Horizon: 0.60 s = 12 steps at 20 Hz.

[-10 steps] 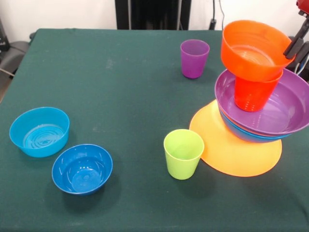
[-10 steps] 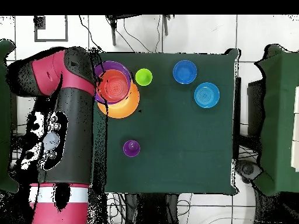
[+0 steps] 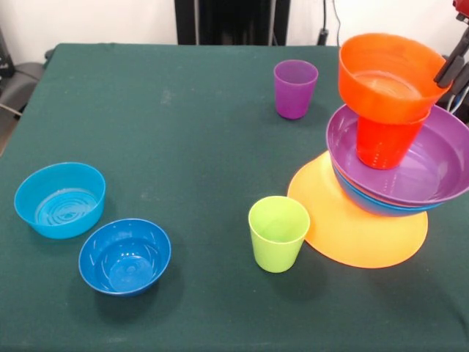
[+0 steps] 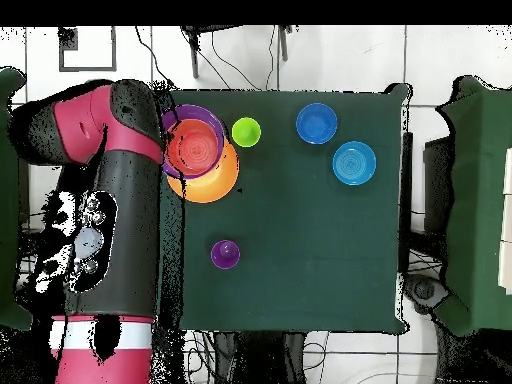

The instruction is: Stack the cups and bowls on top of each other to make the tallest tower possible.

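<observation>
The tower [image 3: 381, 154] stands beside the hand [image 3: 448, 71], topped by the small orange bowl [image 3: 388, 73]. Hand state: closed on that bowl's rim. Remaining, farther off: purple cup [image 3: 295, 89], lime cup [image 3: 278, 233], two blue bowls [image 3: 124, 255].

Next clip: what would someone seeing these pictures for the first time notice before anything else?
The tower at the front view's right: an orange-yellow plate, blue and purple bowls above it, an orange cup, and a small orange bowl on top with the gripper at its rim. Next, the loose pieces on the green table: a lime green cup, a purple cup and two blue bowls far left.
</observation>
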Tool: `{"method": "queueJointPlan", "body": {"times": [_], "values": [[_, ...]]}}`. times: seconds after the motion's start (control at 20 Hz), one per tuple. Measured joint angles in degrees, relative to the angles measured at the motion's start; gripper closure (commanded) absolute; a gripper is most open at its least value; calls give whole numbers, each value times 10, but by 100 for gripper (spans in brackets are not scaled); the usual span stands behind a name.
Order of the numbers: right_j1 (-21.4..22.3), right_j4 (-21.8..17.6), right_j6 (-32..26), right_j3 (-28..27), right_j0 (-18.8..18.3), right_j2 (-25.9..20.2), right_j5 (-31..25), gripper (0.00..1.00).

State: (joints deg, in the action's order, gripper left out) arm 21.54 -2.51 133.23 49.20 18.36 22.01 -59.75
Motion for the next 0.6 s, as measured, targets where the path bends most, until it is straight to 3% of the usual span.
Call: {"method": "queueJointPlan", "body": {"times": [0.6], "values": [[25,9,0,0,-2,-2,0,100]]}}
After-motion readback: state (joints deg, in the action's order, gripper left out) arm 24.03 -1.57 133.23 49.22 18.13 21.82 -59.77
